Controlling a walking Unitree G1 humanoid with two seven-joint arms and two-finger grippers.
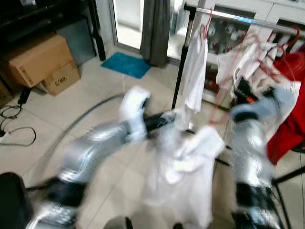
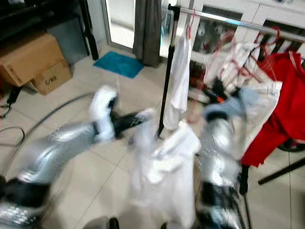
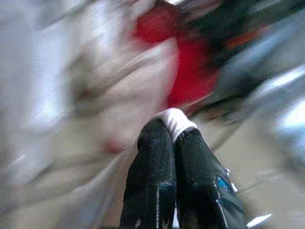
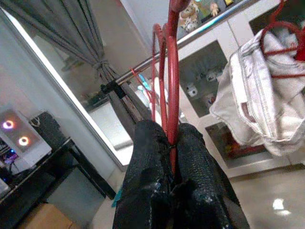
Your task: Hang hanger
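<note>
A red wire hanger [image 4: 172, 71] stands upright between the fingers of my right gripper [image 4: 170, 138], which is shut on it just below the metal clothes rail [image 4: 190, 40]. A white garment [image 1: 183, 176] hangs below, in front of my body. My left gripper [image 3: 172, 131] is shut on a fold of that white cloth. In the blurred head views the left gripper [image 1: 167, 117] reaches toward the garment's top and the right gripper [image 1: 243, 90] is raised near the rail [image 1: 248, 19].
On the rail hang a white shirt [image 1: 194, 71], pale clothes on red hangers [image 1: 248, 57] and a red garment [image 1: 286, 129]. The rack's black post [image 1: 180, 67] stands ahead. Cardboard boxes [image 1: 38, 59], floor cables [image 1: 14, 129], a blue mat [image 1: 126, 64] and a curtain [image 1: 155, 28] lie left.
</note>
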